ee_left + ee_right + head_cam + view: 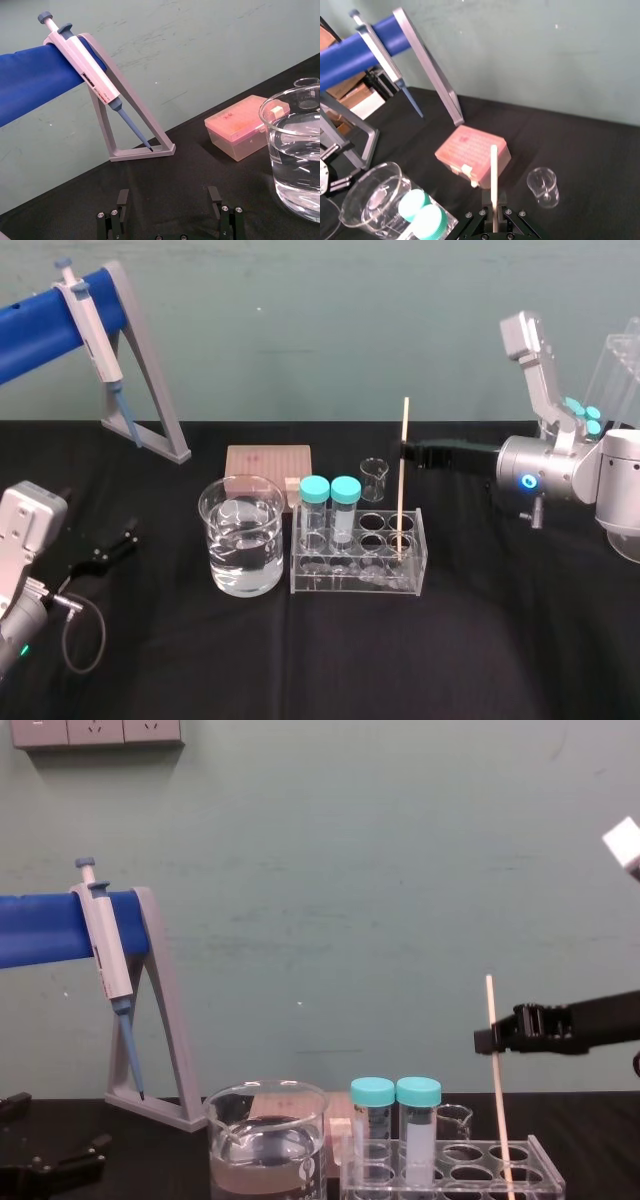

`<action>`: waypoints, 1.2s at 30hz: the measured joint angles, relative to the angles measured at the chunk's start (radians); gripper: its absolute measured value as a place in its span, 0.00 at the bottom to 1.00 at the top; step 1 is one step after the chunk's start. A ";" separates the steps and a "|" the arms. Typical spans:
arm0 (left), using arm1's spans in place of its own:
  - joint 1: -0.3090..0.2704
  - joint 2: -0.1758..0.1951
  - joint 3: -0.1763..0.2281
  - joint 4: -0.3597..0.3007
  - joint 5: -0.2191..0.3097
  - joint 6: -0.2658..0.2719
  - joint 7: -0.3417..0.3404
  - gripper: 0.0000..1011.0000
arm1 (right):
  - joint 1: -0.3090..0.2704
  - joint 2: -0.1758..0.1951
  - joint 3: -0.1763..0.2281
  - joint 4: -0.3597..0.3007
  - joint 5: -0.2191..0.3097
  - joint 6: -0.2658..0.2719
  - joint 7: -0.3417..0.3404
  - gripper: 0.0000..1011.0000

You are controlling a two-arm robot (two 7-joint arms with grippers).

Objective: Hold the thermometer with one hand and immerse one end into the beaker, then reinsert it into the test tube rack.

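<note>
The thermometer (403,475), a thin cream rod, stands upright in a right-hand hole of the clear test tube rack (300,585). My right gripper (408,452) reaches in from the right and is shut on the thermometer's upper part; in the right wrist view the rod (494,172) rises from between the fingers of that gripper (494,220). From the chest, the gripper (484,1040) meets the rod (497,1100) well above the rack (545,1182). The beaker (240,535), holding clear water, stands just left of the rack. My left gripper (122,535) rests open at the left, apart from everything.
Two teal-capped tubes (330,502) stand in the rack's left holes. A pink tip box (268,462) and a tiny glass beaker (374,478) sit behind. The grey-and-blue pipette (92,330) hangs on its stand (150,390) at the far left. Black cloth in front lies bare.
</note>
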 joint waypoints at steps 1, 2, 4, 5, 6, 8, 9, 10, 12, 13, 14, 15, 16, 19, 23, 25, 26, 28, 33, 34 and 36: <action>0.000 0.000 0.000 0.000 0.000 0.000 0.000 0.99 | -0.006 0.005 0.002 -0.015 0.003 -0.010 -0.005 0.05; 0.000 0.000 0.000 0.000 0.000 0.000 0.000 0.99 | -0.009 0.007 0.002 -0.022 0.004 -0.015 -0.009 0.05; 0.000 0.000 0.000 0.000 0.000 0.000 0.000 0.99 | -0.016 0.013 0.003 -0.038 0.007 -0.024 -0.012 0.05; 0.000 0.000 0.000 0.000 0.000 0.000 0.000 0.99 | -0.020 0.016 0.003 -0.047 0.008 -0.029 -0.015 0.05; 0.000 0.000 0.000 0.000 0.000 0.000 0.000 0.99 | -0.028 0.023 0.003 -0.067 0.009 -0.039 -0.020 0.05; 0.000 0.000 0.000 0.000 0.000 0.000 0.000 0.99 | -0.034 0.031 0.004 -0.087 0.009 -0.052 -0.025 0.05; 0.000 0.000 0.000 0.000 0.000 0.000 0.000 0.99 | -0.043 0.041 0.005 -0.111 0.009 -0.065 -0.029 0.05; 0.000 0.000 0.000 0.000 0.000 0.000 0.000 0.99 | -0.047 0.045 0.006 -0.122 0.009 -0.073 -0.032 0.05; 0.000 0.000 0.000 0.000 0.000 0.000 0.000 0.99 | -0.056 0.055 0.008 -0.148 0.008 -0.092 -0.037 0.05; 0.000 0.000 0.000 0.000 0.000 0.000 0.000 0.99 | -0.066 0.066 0.011 -0.176 0.005 -0.115 -0.042 0.05; 0.000 0.000 0.000 0.000 0.000 0.000 0.000 0.99 | -0.073 0.077 0.014 -0.203 0.005 -0.136 -0.043 0.05; 0.000 0.000 0.000 0.000 0.000 0.000 0.000 0.99 | -0.077 0.081 0.015 -0.214 0.005 -0.143 -0.043 0.05; 0.000 0.000 0.000 0.000 0.000 0.000 0.000 0.99 | -0.077 0.081 0.015 -0.214 0.005 -0.143 -0.043 0.05; 0.000 0.000 0.000 0.000 0.000 0.000 0.000 0.99 | -0.085 0.102 0.024 -0.265 0.008 -0.172 -0.043 0.05; 0.000 0.000 0.000 0.000 0.000 0.000 0.000 0.99 | -0.082 0.115 0.033 -0.321 0.025 -0.197 -0.040 0.05; 0.000 0.000 0.000 0.000 0.000 0.000 0.000 0.99 | -0.078 0.116 0.034 -0.335 0.029 -0.206 -0.038 0.05; 0.000 0.000 0.000 0.000 0.000 0.000 0.000 0.99 | -0.072 0.116 0.033 -0.346 0.032 -0.214 -0.036 0.05; 0.000 0.000 0.000 0.000 0.000 0.000 0.000 0.99 | -0.059 0.112 0.026 -0.361 0.035 -0.227 -0.034 0.05; 0.000 0.000 0.000 0.000 0.000 0.000 0.000 0.99 | -0.025 0.095 -0.009 -0.375 0.030 -0.244 -0.023 0.05; 0.000 0.000 0.000 0.000 0.000 0.000 0.000 0.99 | -0.019 0.092 -0.017 -0.376 0.029 -0.245 -0.021 0.05; 0.000 0.000 0.000 0.000 0.000 0.000 0.000 0.99 | -0.001 0.081 -0.041 -0.380 0.025 -0.245 -0.014 0.05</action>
